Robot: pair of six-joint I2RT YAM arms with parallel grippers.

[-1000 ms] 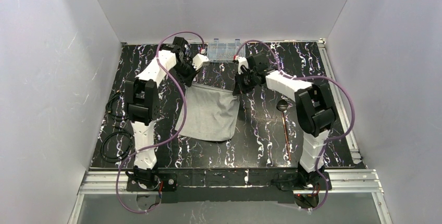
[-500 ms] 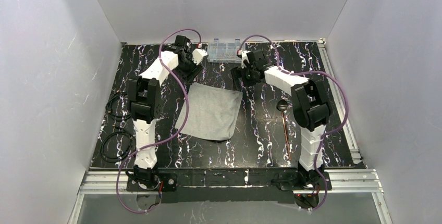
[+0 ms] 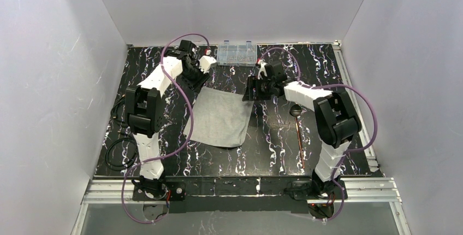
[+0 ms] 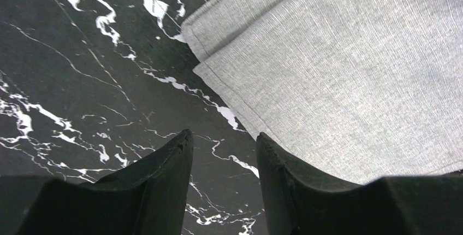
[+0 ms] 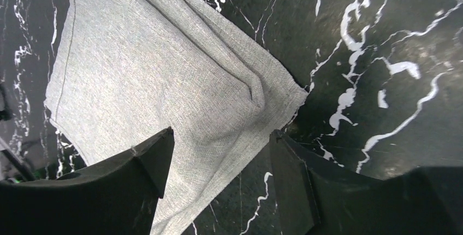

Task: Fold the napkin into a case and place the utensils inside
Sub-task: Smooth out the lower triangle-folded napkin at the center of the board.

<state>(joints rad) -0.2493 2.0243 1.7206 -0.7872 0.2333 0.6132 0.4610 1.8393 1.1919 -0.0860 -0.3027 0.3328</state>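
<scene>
Jaws of left gripper (image 4: 224, 136) and right gripper (image 5: 221, 134) gape empty beside corners of the napkin (image 5: 164, 71), its remainder cut off.

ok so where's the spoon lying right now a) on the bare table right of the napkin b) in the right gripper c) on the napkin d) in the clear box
A: the spoon lies on the black marble table, apart from the napkin and off its right edge.

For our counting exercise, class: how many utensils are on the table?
1: a spoon, right of the napkin, its thin handle running toward the near edge. More may lie alongside it, too thin to tell.
</scene>
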